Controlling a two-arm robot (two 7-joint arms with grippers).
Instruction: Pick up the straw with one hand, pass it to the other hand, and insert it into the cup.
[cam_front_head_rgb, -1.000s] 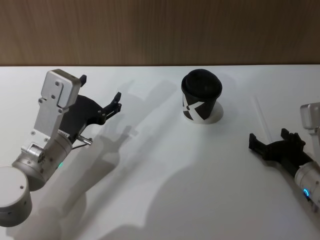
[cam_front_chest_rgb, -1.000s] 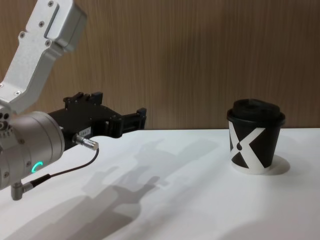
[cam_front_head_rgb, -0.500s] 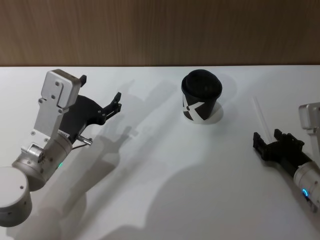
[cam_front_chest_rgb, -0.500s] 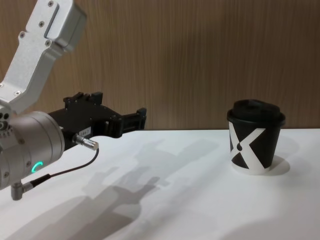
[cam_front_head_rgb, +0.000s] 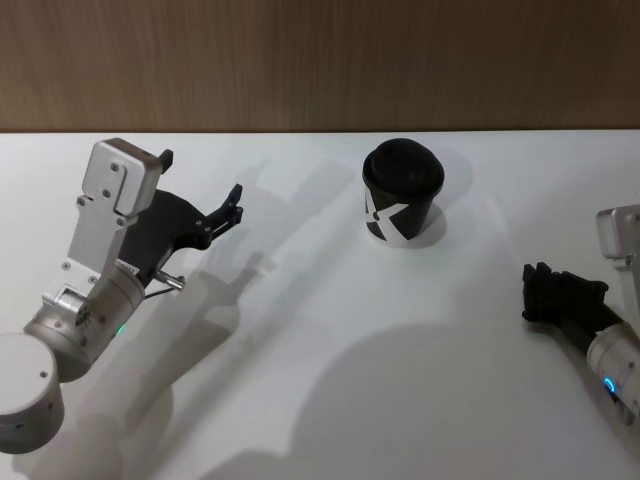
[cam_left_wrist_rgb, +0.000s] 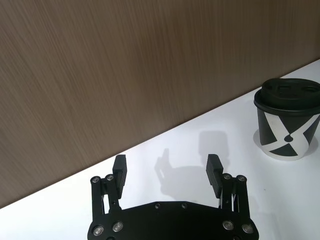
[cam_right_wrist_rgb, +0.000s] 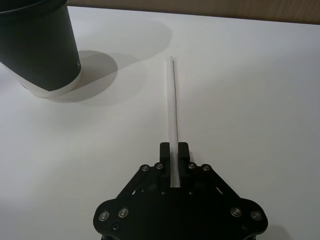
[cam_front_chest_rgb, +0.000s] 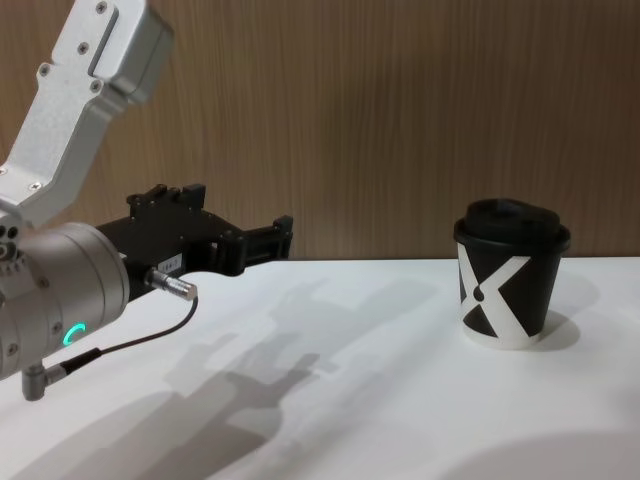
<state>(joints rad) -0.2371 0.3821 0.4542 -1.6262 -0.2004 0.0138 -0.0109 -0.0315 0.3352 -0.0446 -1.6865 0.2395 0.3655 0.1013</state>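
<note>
The black cup (cam_front_head_rgb: 402, 203) with a white X mark and domed lid stands upright at the table's far middle; it also shows in the chest view (cam_front_chest_rgb: 510, 275) and the left wrist view (cam_left_wrist_rgb: 287, 127). In the right wrist view my right gripper (cam_right_wrist_rgb: 174, 148) is shut on the thin white straw (cam_right_wrist_rgb: 172, 100), which points forward past the cup (cam_right_wrist_rgb: 40, 45). In the head view that gripper (cam_front_head_rgb: 532, 292) is low at the right, to the right of the cup and nearer to me. My left gripper (cam_front_head_rgb: 202, 178) hovers open at the left, nothing between its fingers (cam_left_wrist_rgb: 120, 167).
The white table (cam_front_head_rgb: 320, 330) runs back to a brown wood wall (cam_front_head_rgb: 320, 60). My left arm's silver body (cam_front_chest_rgb: 60, 290) with its green ring light and cable fills the near left.
My right gripper has stayed in place and shut its fingers on the straw. The left arm and the cup have not moved.
</note>
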